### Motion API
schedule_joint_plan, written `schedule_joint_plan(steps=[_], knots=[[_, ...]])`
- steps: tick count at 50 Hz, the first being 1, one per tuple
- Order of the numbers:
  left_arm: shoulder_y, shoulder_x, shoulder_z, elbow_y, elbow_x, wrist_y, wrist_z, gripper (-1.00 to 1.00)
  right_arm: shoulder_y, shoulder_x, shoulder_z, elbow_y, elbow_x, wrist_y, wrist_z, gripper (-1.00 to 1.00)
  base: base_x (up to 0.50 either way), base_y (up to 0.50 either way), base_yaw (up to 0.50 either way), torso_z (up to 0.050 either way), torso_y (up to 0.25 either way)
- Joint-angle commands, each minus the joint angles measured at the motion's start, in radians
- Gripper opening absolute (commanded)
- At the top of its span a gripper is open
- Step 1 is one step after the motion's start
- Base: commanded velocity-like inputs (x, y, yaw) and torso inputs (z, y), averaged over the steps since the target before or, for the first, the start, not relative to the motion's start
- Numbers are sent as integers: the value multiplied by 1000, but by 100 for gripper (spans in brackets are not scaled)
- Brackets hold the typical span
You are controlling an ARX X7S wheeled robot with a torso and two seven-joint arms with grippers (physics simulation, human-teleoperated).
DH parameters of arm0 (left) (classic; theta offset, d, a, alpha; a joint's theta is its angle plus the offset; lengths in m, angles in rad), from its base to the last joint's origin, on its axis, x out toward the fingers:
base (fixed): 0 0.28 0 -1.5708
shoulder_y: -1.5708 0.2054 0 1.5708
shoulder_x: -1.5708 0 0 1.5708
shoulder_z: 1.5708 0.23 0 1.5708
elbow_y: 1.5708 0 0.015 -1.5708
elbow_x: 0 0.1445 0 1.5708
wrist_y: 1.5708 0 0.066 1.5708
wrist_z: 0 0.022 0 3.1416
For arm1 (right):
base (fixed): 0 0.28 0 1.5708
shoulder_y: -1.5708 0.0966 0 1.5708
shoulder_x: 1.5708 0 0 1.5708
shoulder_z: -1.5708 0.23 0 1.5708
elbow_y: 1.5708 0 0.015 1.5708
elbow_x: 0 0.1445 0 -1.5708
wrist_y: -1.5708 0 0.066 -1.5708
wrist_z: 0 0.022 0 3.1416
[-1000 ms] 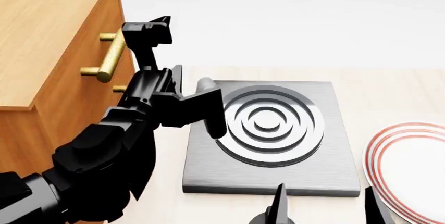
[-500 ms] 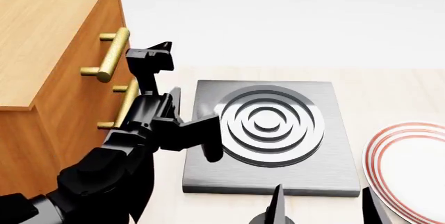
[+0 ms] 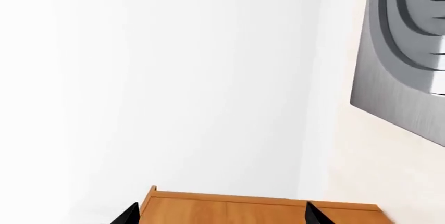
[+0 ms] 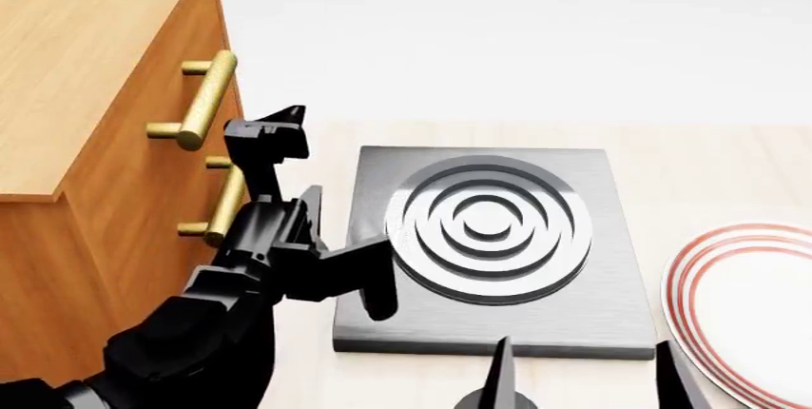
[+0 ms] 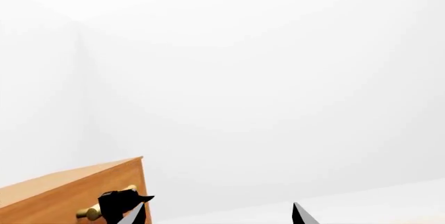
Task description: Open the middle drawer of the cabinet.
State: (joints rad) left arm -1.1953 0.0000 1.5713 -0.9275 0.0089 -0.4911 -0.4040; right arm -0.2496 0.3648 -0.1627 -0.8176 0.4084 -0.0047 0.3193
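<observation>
1. The left tool (image 4: pixel 269 133) reaches up beside the cabinet (image 4: pixel 89 76), jaws wide, just beside the middle drawer (image 4: pixel 203 202) handle.
2. The right tool (image 4: pixel 581 376), wide, hangs low near the tabletop's (image 4: pixel 710 171) near edge.

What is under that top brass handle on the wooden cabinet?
Below the upper brass bar handle on the orange-brown wooden cabinet, a second brass bar handle shows. The black left end effector covers its upper end; anything lower is hidden by the arm.
</observation>
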Motion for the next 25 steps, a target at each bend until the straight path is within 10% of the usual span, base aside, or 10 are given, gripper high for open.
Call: schedule_joint_plan(steps=[1, 25], knots=[[19, 0, -1, -29, -8, 15, -20, 100, 1, 3, -9, 0, -4, 0, 3, 100, 0, 0, 0, 0, 0], [35, 0, -2, -73, -20, 21, -40, 100, 9, 9, -18, 9, -1, -6, 8, 100, 0, 0, 0, 0, 0]])
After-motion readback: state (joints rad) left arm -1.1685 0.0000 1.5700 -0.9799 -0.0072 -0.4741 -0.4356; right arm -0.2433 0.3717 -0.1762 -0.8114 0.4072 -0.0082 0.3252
